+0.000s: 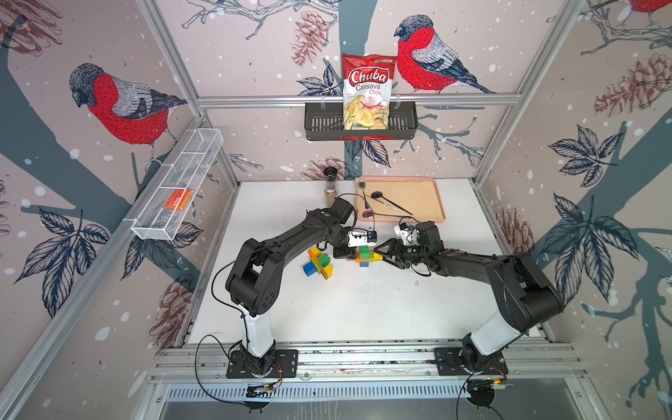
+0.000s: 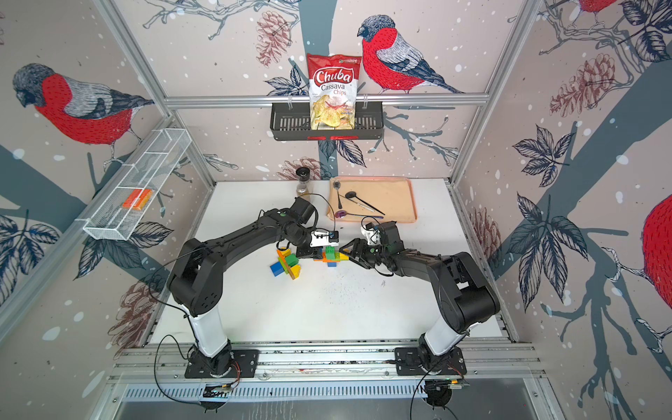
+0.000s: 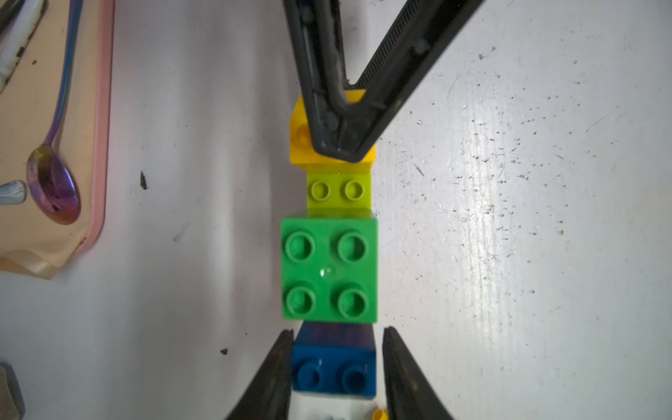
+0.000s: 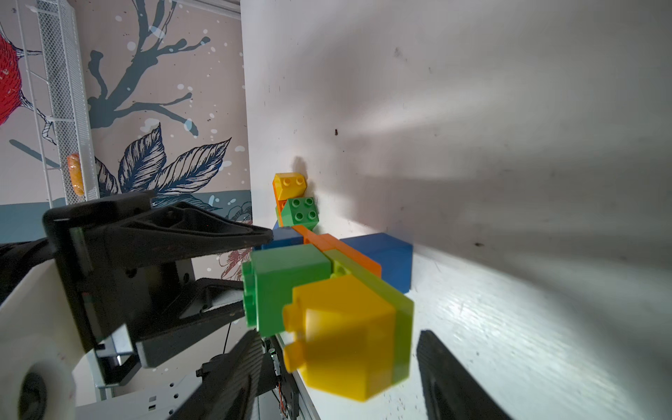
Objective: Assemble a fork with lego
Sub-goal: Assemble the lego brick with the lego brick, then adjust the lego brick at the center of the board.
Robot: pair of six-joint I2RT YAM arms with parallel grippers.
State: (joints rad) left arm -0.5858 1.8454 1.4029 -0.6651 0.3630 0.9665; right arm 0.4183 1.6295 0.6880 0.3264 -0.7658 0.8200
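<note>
A lego assembly (image 1: 363, 255) sits mid-table between both grippers. In the left wrist view it reads as a row: a blue brick (image 3: 332, 367), a green square brick (image 3: 329, 269), a lime brick (image 3: 338, 189) and a yellow brick (image 3: 298, 138). My left gripper (image 3: 338, 332) straddles the blue end, with a gap on one side. My right gripper (image 4: 340, 334) is turned on its side around the yellow brick (image 4: 345, 334), open and clear of it on both sides. An orange brick (image 4: 342, 251) and another blue brick (image 4: 389, 258) lie under the row. A second lego cluster (image 1: 318, 263) lies left of it.
A pink tray (image 1: 418, 189) with spoons stands at the back, a pepper grinder (image 1: 330, 185) beside it. A wire basket (image 1: 174, 189) on the left wall holds a smooth orange block. A black wall basket (image 1: 320, 122) holds a chips bag.
</note>
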